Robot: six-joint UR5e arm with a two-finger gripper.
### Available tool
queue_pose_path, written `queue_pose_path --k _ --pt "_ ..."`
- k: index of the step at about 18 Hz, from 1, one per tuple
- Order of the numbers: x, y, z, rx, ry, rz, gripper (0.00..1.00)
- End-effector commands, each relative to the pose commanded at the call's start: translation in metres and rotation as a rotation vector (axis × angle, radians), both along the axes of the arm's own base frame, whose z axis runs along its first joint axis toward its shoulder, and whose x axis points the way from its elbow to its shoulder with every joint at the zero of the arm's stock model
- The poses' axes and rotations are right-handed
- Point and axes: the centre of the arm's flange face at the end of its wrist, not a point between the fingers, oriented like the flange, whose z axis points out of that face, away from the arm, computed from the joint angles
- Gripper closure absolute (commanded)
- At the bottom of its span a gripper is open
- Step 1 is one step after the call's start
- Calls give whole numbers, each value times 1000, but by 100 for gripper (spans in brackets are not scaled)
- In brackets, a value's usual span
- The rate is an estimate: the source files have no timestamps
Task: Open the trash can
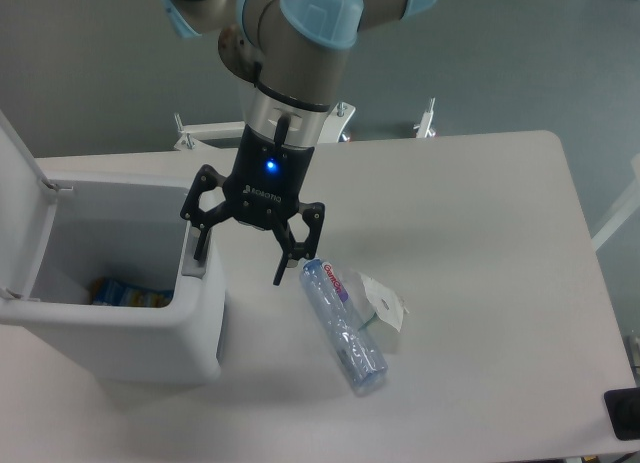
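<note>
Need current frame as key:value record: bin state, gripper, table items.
trash can: on table's left side
lid: swung up at the left edge
contents: blue and yellow packaging at the bottom
button tab: grey, on right rim
gripper: jaws spread; one finger at the tab, the other outside the bin
plastic bottle: lying on table, right of bin
small white box: against the bottle

White "ROBOTIQ" lettering on gripper [243,261] body, just legible. Bottle [343,326] label near the gripper's fingertips has red script, unreadable.
</note>
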Motion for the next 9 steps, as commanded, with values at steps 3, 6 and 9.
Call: queue_pose_path --k 3,6,9 --pt "-17 2 2 4 9 15 0" --pt "-35 -5 -3 -1 8 42 0" --pt "-70 -25 -13 -34 42 91 0"
